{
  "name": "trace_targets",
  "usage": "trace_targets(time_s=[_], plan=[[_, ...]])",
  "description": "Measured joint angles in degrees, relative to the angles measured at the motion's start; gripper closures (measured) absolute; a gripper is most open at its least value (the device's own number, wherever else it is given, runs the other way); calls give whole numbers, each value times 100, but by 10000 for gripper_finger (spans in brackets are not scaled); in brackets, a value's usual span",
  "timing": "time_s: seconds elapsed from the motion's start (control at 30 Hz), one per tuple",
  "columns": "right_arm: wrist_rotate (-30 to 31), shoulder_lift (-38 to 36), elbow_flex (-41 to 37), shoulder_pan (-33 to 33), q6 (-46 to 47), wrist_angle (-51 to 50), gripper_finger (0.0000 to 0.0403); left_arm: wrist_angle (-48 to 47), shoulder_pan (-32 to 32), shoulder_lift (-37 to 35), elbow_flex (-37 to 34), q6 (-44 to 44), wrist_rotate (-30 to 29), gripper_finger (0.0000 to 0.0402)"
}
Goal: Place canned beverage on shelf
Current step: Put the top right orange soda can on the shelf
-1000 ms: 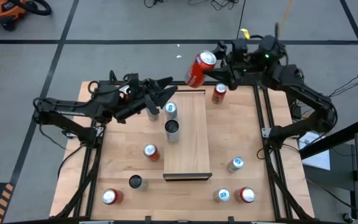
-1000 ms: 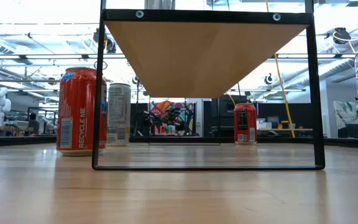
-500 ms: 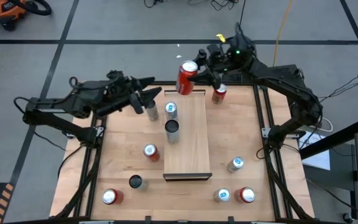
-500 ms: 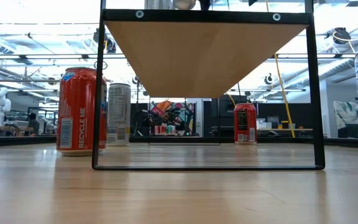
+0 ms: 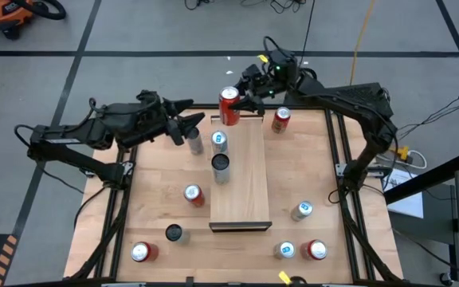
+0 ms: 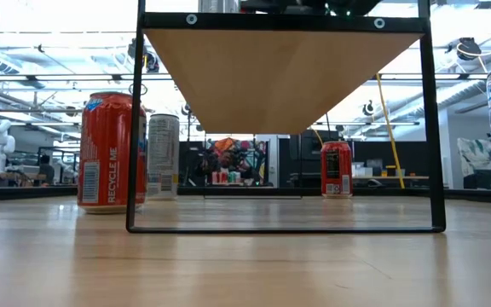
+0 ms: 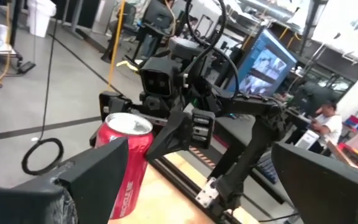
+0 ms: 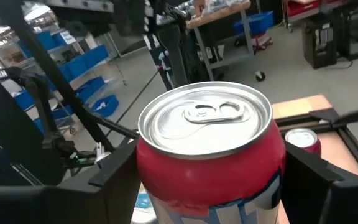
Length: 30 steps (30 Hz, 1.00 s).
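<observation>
Can at the far end!
Right gripper clamped the red can upright over the shelf's far-left corner.

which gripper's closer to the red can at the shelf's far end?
Right. The right gripper is shut on the red can over the shelf; the left gripper hangs open beside it, apart.

Shelf lengthwise down the middle of the surface, cans all around.
Held can upright in the right gripper, over the far left corner of the shelf. Left gripper just left of that end, above two cans beside the shelf's left edge. Another can right of the far end; more cans near the front corners.
</observation>
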Motion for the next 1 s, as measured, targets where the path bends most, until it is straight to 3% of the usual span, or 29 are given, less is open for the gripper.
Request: trace_targets(time_s=[0.67, 1.0], plan=[[-141, 647, -2, 57, -1058, 17, 128, 26, 406, -8, 0, -148, -105, 4], [207, 670, -11, 154, -1734, -266, 128, 24, 515, -8, 0, -146, -102, 4]])
